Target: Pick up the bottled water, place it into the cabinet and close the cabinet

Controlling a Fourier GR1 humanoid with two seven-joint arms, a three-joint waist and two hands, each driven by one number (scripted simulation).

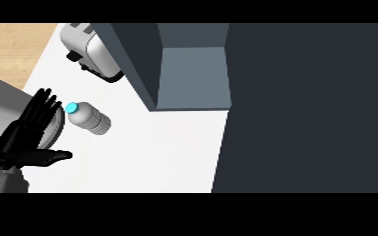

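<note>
My left robot hand [29, 132] is spread open beside the bottled water [90, 117]; smooth, rounded, likely slippery, so I'd grasp mid-body

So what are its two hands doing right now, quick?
Left hand: open, fingers straight, holding nothing, beside the bottled water.
Right hand: not in view.

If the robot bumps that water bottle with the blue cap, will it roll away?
Probably not. The water bottle stands upright on the white counter, and it would likely slide or tip when nudged. Its ribbed sides may help fingers catch it. The open left hand beside it isn't holding it, so nothing would stop it.
</note>
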